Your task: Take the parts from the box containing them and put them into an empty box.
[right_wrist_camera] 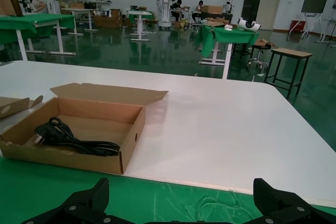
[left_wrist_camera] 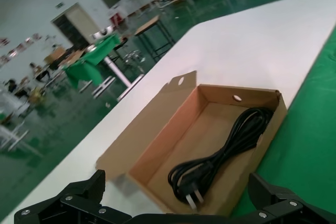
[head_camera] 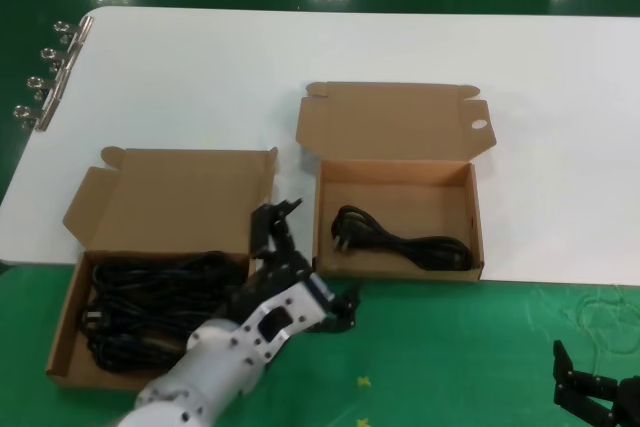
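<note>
The box containing the parts (head_camera: pixel 64 325) stands at the left with its lid up, and a pile of black cords (head_camera: pixel 150 299) fills it. To its right is the box with a round hole in its lid (head_camera: pixel 396 173) (left_wrist_camera: pixel 273 127) (right_wrist_camera: pixel 68 159). One coiled black cord (head_camera: pixel 402 241) (left_wrist_camera: pixel 227 151) (right_wrist_camera: pixel 72 139) lies in it, plug towards the left. My left gripper (head_camera: pixel 312 263) (left_wrist_camera: pixel 179 195) hovers open and empty between the two boxes at their front corners. My right gripper (head_camera: pixel 592 389) (right_wrist_camera: pixel 181 195) waits open and empty low over the green mat at the front right.
The right box stands on the white tabletop, its front edge at the line where it meets the green mat (head_camera: pixel 450 357); the left box lies mostly on the mat. Several binder clips (head_camera: pixel 46 77) line the table's far left edge. A faint scribble (head_camera: pixel 602 315) marks the mat near the right gripper.
</note>
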You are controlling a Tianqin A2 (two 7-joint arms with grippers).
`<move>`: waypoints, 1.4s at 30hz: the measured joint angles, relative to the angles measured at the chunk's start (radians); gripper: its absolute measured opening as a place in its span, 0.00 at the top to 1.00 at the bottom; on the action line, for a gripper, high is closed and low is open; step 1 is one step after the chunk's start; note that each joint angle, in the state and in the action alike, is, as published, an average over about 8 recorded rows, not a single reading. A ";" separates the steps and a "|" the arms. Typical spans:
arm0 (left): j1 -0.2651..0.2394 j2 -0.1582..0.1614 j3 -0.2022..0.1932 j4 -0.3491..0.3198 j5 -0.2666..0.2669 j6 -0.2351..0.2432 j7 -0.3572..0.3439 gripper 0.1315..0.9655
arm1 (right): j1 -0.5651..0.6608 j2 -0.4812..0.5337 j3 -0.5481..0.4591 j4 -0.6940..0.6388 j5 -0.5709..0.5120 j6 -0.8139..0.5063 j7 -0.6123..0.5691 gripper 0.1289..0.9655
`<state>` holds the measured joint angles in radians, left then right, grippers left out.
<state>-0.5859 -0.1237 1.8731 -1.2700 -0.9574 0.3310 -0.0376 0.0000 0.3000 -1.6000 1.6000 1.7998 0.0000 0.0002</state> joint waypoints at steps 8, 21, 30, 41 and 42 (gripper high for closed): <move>0.099 -0.030 -0.046 -0.056 -0.143 -0.056 0.006 0.00 | 0.000 0.000 0.000 0.000 0.000 0.000 0.000 0.00; 0.261 -0.078 -0.121 -0.147 -0.375 -0.147 0.017 0.00 | 0.000 0.000 0.000 0.000 0.000 0.000 0.000 0.00; 0.373 -0.112 -0.174 -0.210 -0.536 -0.211 0.024 0.00 | 0.000 0.000 0.000 0.000 0.000 0.000 0.000 0.00; 0.509 -0.153 -0.237 -0.287 -0.732 -0.287 0.033 0.00 | 0.000 0.000 0.000 0.000 0.000 0.000 0.000 0.00; 0.519 -0.156 -0.242 -0.292 -0.746 -0.293 0.033 0.00 | 0.000 0.000 0.000 0.000 0.000 0.000 0.000 0.00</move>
<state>-0.0670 -0.2798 1.6312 -1.5623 -1.7036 0.0380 -0.0043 0.0000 0.3000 -1.6000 1.6000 1.8000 0.0000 0.0001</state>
